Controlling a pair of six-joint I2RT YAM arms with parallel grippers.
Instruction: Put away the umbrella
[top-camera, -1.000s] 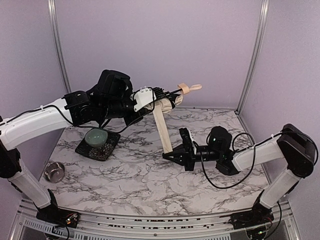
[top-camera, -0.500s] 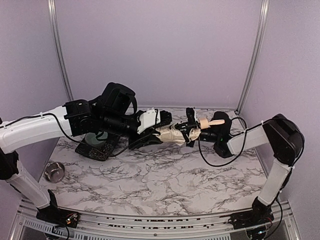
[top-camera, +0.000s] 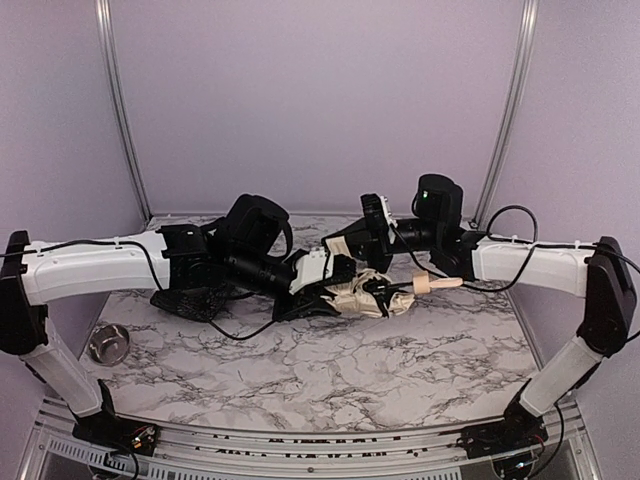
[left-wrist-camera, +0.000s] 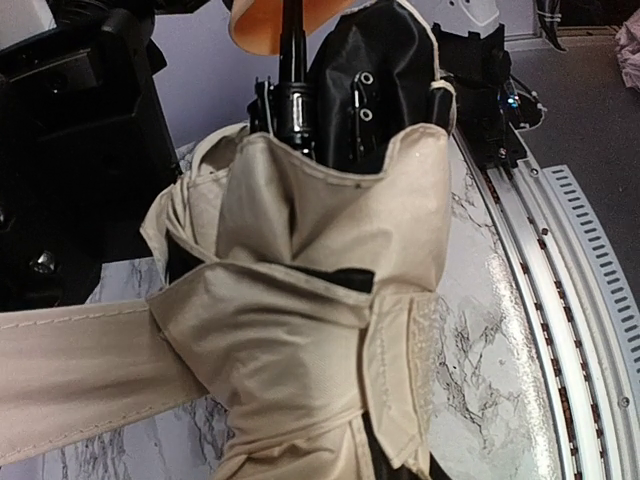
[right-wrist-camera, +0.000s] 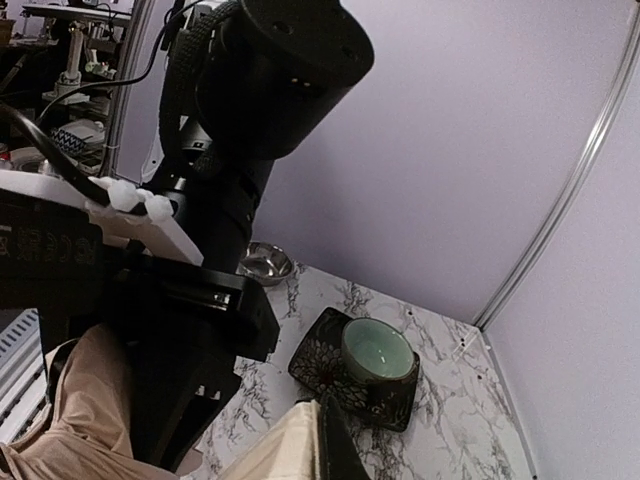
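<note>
folded cream umbrella (top-camera: 365, 297) low over the middle of the marble table (top-camera: 330, 375), tan handle (top-camera: 437, 283) pointing right, left gripper (top-camera: 330, 290) clamped on its fabric end, right gripper (top-camera: 368, 232) just above, its fingers closed

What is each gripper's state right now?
Left gripper: closed on the umbrella.
Right gripper: closed.
</note>
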